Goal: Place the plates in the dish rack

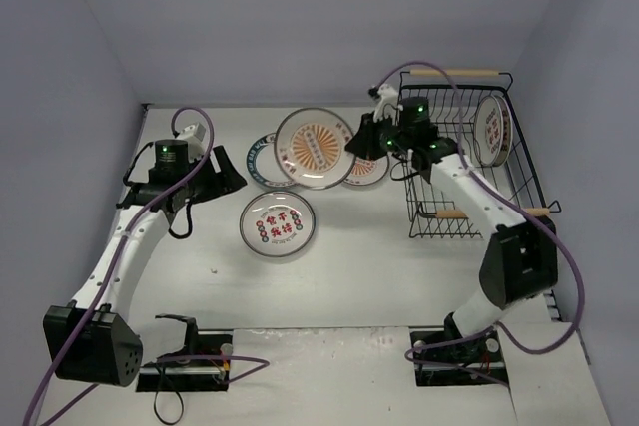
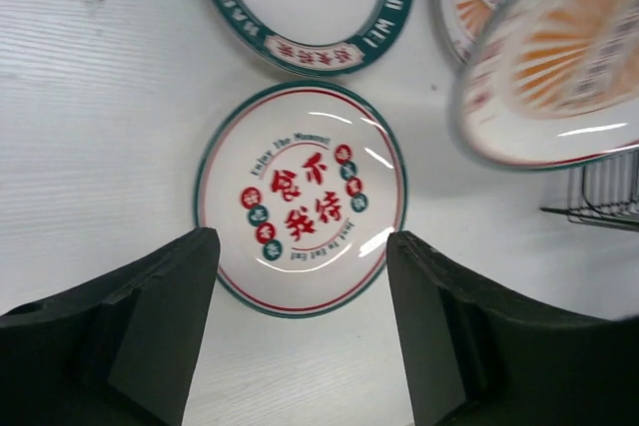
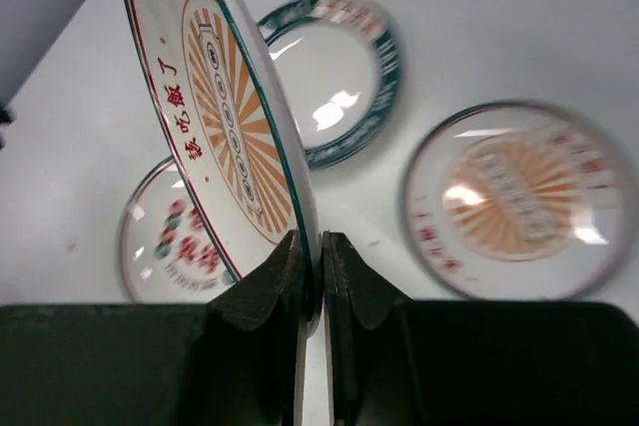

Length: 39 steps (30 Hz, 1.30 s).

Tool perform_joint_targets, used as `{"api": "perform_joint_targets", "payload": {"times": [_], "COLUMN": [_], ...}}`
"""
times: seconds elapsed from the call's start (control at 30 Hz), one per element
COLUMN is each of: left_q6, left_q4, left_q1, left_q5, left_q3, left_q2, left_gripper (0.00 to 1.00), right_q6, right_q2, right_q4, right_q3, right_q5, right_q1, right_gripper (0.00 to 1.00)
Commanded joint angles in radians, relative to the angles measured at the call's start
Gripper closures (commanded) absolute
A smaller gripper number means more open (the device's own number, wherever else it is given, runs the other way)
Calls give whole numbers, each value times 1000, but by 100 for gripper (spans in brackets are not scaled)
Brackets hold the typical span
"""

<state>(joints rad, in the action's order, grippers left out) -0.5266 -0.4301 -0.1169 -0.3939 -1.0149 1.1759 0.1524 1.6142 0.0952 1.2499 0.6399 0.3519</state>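
Sunburst plate (image 3: 230, 127) pinched at rim by right end effector (image 3: 318, 246), jaws closed on it; plate held on edge above table (image 1: 349, 276). Dish rack (image 1: 439, 226) just right of that end effector, two racked plates (image 1: 492, 127) stood inside. Left end effector (image 2: 300, 246) wide open, empty; red-character plate (image 2: 300, 197) flat directly below it.

Step judged: held plate being transferred to rack. Next move needs: carry rightward over rack wall, plate kept upright, lowered into free slot, then released.

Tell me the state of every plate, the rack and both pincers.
left pincer: open, empty
right pincer: shut on held sunburst plate
held sunburst plate: lifted, tilted
red-character plate: flat on table
teal-rim plate: flat on table
second sunburst plate: flat on table
two racked plates: on edge in dish rack
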Motion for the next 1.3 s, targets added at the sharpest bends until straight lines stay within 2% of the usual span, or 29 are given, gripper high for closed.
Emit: {"api": "perform_joint_targets", "payload": {"times": [0.0, 0.07, 0.1, 0.23, 0.3, 0.4, 0.67, 0.93, 1.27], "left_q6": [74, 85, 91, 106, 116, 116, 108, 109, 99], "left_q4": [-97, -148, -160, -220, -242, -260, -271, -260, -251], "left_q1": [-3, -4, -6, -36, -53, -79, -104, -106, -109], "left_q5": [163, 217, 233, 311, 363, 417, 417, 409, 400], "left_q3": [-85, -100, -103, -114, -114, -117, -125, -110, -96], "left_q2": [21, 39, 45, 71, 80, 97, 142, 143, 163], "left_gripper": [32, 31, 31, 30, 30, 29, 29, 28, 28], "right_q6": [-143, -221, -244, -342, -381, -418, -441, -511, -518], "right_q2": [-163, -186, -188, -189, -174, -155, -34, 85, 187], "right_q4": [-106, -193, -212, -249, -259, -247, -187, -71, -46], "right_q3": [201, 284, 307, 368, 396, 387, 348, 325, 332], "right_q5": [-297, -432, -583, -915, -1011, -1056, -1106, -1163, -1163], "right_q1": [-31, -36, -36, -71, -125, -198, -338, -392, -426], "right_gripper": [100, 100, 100, 100, 100, 100, 100, 100, 100]}}
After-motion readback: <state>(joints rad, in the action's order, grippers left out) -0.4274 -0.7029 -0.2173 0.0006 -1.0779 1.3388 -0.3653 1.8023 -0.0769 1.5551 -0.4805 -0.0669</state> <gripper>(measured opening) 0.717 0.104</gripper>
